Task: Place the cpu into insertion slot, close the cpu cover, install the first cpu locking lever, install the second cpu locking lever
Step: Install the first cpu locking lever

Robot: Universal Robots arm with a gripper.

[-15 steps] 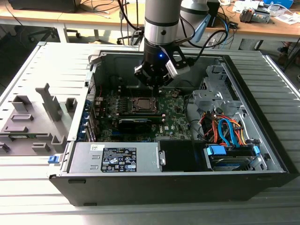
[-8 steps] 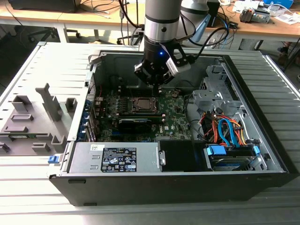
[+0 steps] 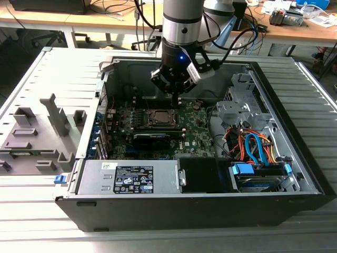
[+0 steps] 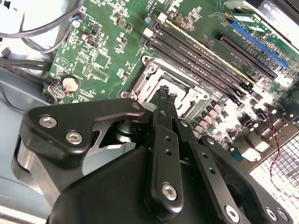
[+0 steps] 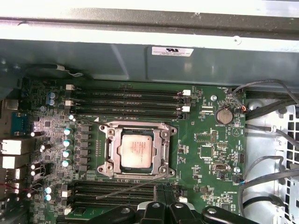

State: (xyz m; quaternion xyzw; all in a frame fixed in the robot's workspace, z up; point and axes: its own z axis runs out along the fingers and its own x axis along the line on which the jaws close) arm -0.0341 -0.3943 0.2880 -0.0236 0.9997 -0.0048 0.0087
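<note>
cpu: one; the cpu (image 5: pixel 135 150) lies flat in the insertion slot, its silvery top facing up; in the exterior view it (image 3: pixel 159 117) sits mid-board inside the case
insertion slot: one; the insertion slot (image 5: pixel 138 126) is bordered by green circuit board (image 5: pixel 205 154)
cpu cover: one; the cpu cover (image 5: pixel 162 149) lies down around the chip, which shows through its square window
lever: one thin metal lever (image 5: pixel 131 189) is plain to see, lying aslant off the socket's edge; whether a second one is latched I cannot tell
memory slots: four long black memory slots (image 5: pixel 131 103) on one side of the socket; more on the other side
coin cell: one coin cell (image 5: pixel 224 115) on the board, well apart from the chip
arm: one; its gripper (image 3: pixel 176 96) hangs above the board just beside the socket
fingers: two; the fingers (image 4: pixel 164 135) are drawn narrow, tips nearly together; nothing seen between them; the gripper's tip (image 4: pixel 164 92) is over the socket's edge, contact unclear
case: one computer case (image 3: pixel 210 203) lying on its side, lidless, on the slatted grey worktop (image 3: pixel 52 221)
</note>
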